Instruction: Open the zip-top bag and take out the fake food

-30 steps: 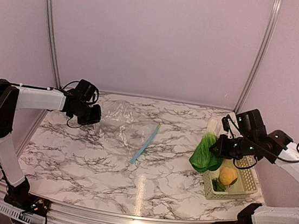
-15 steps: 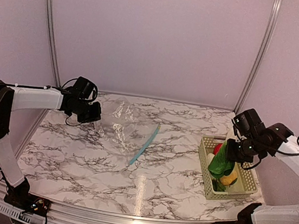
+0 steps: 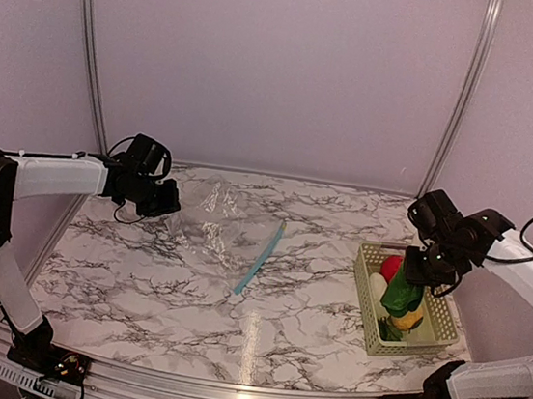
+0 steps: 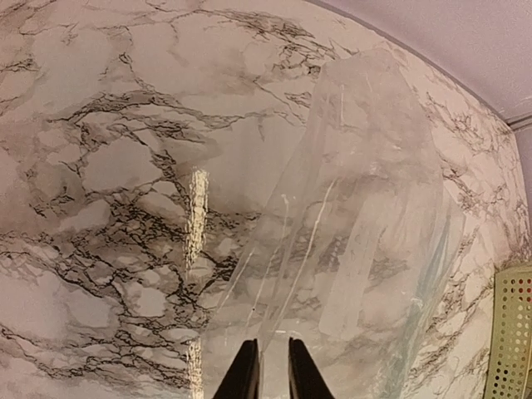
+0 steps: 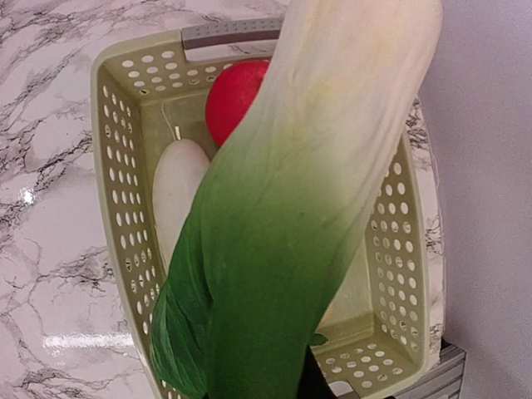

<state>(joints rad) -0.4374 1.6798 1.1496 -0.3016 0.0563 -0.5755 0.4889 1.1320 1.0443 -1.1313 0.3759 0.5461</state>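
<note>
Presently the final removal appears in hand: right pincer [image 3: 423, 270] clamped on the vegetable [image 5: 283, 233] above the basket [image 5: 125, 150] at 3 o'clock on the tabletop [image 3: 140, 281], next needing a lowering and release, while left pincer [image 4: 268, 370] stands narrowly apart at the bag [image 4: 366, 208], 10 o'clock.

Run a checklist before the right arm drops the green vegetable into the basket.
1. Green leafy, white-stemmed plastic vegetable gripped by the right pincer: ok.
2. Vegetable over the pale yellow-green lattice basket, leaf end inside the rim: ok.
3. Room beside the red ball-like fruit, white oblong piece and yellow-orange round fruit lying in the basket: cannot tell.
4. Clear crinkly zip-top bag flat on the marble, no food showing inside: ok.
5. Left pincer at the bag's edge, grip on the film: no.
</note>
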